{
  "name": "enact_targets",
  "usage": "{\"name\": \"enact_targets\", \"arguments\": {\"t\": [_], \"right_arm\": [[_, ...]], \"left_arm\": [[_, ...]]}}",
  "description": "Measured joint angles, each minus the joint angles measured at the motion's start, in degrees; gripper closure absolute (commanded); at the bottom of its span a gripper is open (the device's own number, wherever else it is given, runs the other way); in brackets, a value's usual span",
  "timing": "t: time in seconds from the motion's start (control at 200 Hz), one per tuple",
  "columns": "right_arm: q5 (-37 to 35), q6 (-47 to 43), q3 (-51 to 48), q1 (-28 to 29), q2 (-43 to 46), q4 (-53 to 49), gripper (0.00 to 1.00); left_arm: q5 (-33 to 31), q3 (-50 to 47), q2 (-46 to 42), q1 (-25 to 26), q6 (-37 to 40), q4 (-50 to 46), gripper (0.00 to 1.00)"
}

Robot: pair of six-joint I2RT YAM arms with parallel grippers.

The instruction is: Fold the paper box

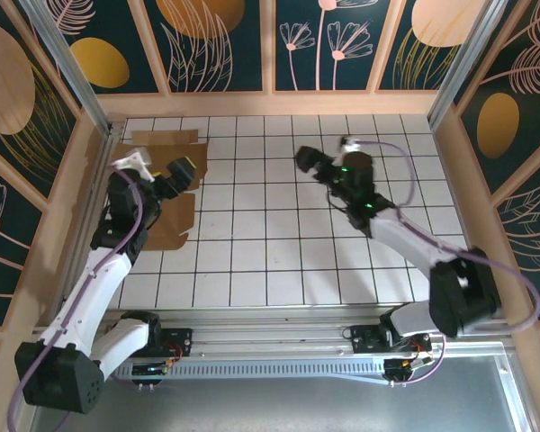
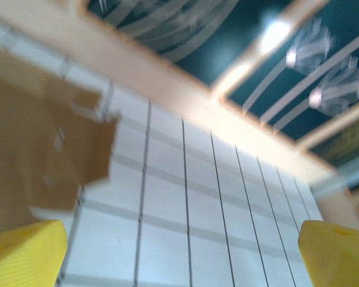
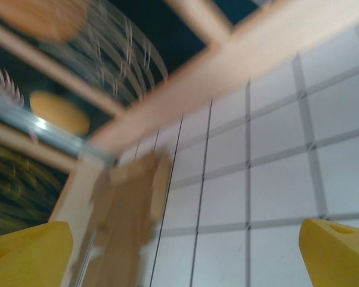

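Observation:
The paper box (image 1: 171, 225) is a flat brown cardboard piece with cut flaps, lying on the white tiles by the left wall. My left gripper (image 1: 182, 173) hovers over its right part, open, with nothing between its yellow fingers. In the left wrist view the paper box (image 2: 42, 149) lies at the left, and the left gripper (image 2: 179, 257) faces bare tiles. My right gripper (image 1: 306, 160) stands open over the middle tiles, well right of the cardboard. Blurred in the right wrist view, the paper box (image 3: 122, 221) sits ahead at lower left of the right gripper (image 3: 182, 257).
A wooden rim (image 1: 270, 103) closes the back of the tiled floor (image 1: 252, 243), and wooden walls (image 1: 81, 189) run along both sides. An aluminium post (image 1: 72, 67) stands at the back left corner. Open tiles lie between the two arms.

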State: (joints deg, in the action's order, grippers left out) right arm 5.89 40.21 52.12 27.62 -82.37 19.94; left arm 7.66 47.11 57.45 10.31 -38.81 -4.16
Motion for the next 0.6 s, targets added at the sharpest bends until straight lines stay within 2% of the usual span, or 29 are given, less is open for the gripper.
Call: {"name": "enact_targets", "arguments": {"t": [0.13, 0.28, 0.42, 0.46, 0.601], "right_arm": [[4.72, 1.79, 12.2, 5.7, -15.17, -4.94, 0.02], [8.87, 3.89, 26.51, 10.12, -30.69, -7.43, 0.04], [10.71, 5.31, 39.36, 13.22, -42.47, -10.38, 0.14], [10.69, 5.53, 42.47, 14.12, -45.22, -11.45, 0.19], [9.86, 5.35, 51.54, 17.68, -52.52, -16.35, 0.29]], "left_arm": [[1.75, 5.66, 1.79, 3.5, -0.68, -16.04, 0.01], [-3.93, 10.86, 1.44, 3.63, 0.46, -31.34, 0.01], [-8.22, 11.13, -0.39, 3.63, 1.05, -37.57, 0.01], [-8.79, 10.93, -0.83, 3.63, 1.05, -38.18, 0.01], [-11.37, 9.79, -1.92, 3.63, 1.03, -38.82, 0.01]]}}
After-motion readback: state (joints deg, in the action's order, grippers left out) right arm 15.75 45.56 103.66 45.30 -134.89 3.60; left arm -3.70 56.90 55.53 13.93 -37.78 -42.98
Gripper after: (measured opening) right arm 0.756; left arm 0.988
